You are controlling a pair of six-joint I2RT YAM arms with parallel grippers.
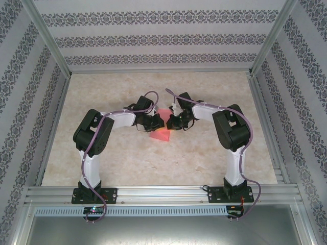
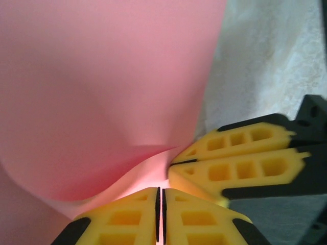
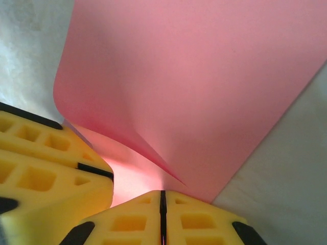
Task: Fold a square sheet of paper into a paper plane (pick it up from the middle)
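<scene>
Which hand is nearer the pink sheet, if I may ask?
Neither: both touch the sheet. The left hand is at its middle, the right hand pinches its right side.

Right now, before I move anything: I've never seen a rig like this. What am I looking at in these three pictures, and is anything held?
Two robot arms are bolted at the near edge of a table, each ending in a two-finger gripper. The wide picture comes from a fixed camera above and behind them: the left gripper and right gripper meet tip to tip over the square sheet of paper, pink-red, on the table. The close-ups come from wrist cameras; the yellow blocks at the bottom of each are that gripper's own fingers, those at the side the other arm's. The left jaws are slightly open, the right jaws are shut, and the sheet puckers up into their tips, so the right ones seem to pinch it.
</scene>
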